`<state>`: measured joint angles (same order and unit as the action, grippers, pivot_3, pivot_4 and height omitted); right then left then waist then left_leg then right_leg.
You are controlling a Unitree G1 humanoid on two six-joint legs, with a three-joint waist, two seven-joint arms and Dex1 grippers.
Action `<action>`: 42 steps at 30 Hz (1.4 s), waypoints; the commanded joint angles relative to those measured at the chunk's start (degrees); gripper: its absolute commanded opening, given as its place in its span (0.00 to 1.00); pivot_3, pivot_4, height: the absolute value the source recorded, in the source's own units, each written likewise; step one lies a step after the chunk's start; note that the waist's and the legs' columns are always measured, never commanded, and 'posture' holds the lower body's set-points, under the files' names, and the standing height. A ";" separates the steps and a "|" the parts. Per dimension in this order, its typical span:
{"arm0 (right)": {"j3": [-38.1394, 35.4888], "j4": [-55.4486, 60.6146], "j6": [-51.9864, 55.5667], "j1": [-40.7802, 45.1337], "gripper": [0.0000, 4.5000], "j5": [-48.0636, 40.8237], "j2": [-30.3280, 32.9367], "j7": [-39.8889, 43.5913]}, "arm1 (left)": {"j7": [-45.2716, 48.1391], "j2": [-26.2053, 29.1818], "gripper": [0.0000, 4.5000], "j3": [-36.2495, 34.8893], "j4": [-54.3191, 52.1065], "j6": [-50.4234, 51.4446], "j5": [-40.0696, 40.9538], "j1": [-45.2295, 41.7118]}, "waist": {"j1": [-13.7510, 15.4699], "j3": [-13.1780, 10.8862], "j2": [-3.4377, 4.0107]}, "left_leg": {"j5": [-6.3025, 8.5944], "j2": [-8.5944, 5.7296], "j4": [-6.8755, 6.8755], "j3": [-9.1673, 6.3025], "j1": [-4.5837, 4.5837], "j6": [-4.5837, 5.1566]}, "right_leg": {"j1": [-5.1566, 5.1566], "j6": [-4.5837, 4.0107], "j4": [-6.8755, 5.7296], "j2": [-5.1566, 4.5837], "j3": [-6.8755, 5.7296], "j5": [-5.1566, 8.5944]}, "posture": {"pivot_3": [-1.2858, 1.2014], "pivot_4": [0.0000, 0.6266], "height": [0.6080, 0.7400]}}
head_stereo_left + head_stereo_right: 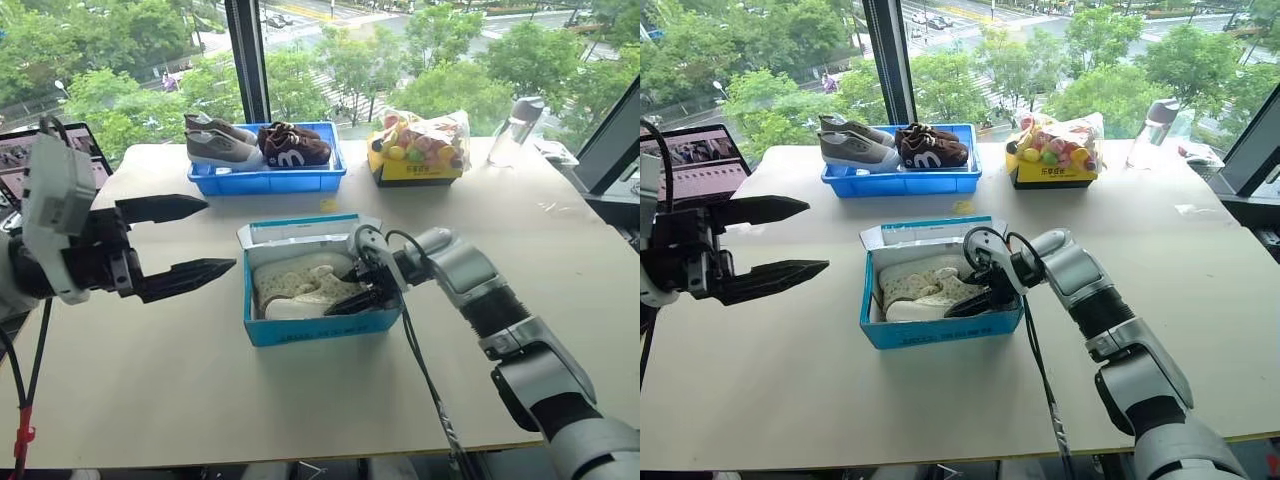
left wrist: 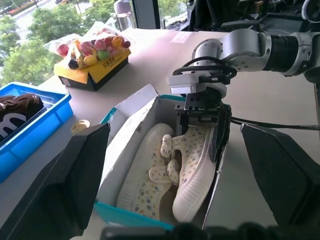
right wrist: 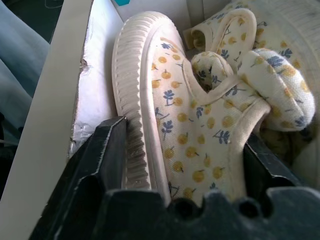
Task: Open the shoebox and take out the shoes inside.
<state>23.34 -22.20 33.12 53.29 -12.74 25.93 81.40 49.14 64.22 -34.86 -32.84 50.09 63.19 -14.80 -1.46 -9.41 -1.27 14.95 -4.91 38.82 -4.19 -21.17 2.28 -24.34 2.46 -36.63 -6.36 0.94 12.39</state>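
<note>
A pale tabletop [image 1: 150, 390] carries the open blue shoebox [image 1: 310, 325] near its middle. Along the far edge by the window stand a blue plastic tray [image 1: 265, 180], a yellow carton [image 1: 415, 170] and a clear bottle [image 1: 515, 130]. A small yellow piece [image 1: 328, 204] lies between tray and shoebox.

A white "m" stands on the side of the brown shoe [image 1: 297, 150] in the blue tray [image 1: 266, 179]; the yellow box [image 1: 417, 168] of sweets carries small dark lettering too small to read
</note>
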 commanded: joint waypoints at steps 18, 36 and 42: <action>-12.07 2.30 10.41 2.97 0.00 -13.25 -0.99 3.74 | 0.42 -0.17 1.00 3.31 1.68 -3.25 -0.81 -3.27 | 0.13 -0.04 0.02 | -0.10 -0.03 0.02 0.00 -1.28 -0.14 | -1.29 -0.06 -0.06 -0.04 0.03 -0.03 | 0.52 0.24 1.00; -8.57 13.33 -5.07 -9.63 0.00 -6.92 -1.30 -6.98 | 2.10 0.03 1.00 4.15 2.44 -3.04 -1.09 -4.23 | 0.74 -0.02 -0.02 | -0.10 -0.05 0.01 -0.02 -1.14 -0.15 | -1.18 -0.11 -0.12 -0.01 -0.12 -0.07 | 0.52 0.24 1.00; -9.16 14.76 -13.89 -10.16 0.00 -2.66 0.39 -8.08 | 2.80 -0.07 1.00 5.27 2.91 -3.38 -1.59 -4.84 | 0.40 -0.03 -0.01 | -0.08 -0.04 0.08 -0.01 -0.97 -0.09 | -0.94 -0.13 -0.07 0.02 -0.02 -0.08 | 0.52 0.24 1.00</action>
<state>15.45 -9.56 22.99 42.00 -16.54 25.51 74.17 51.52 63.76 -29.27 -30.21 48.43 61.96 -18.27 -1.06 -9.45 -1.29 14.86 -4.94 38.89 -4.20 -22.12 2.18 -25.28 2.33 -36.71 -6.34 0.92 12.31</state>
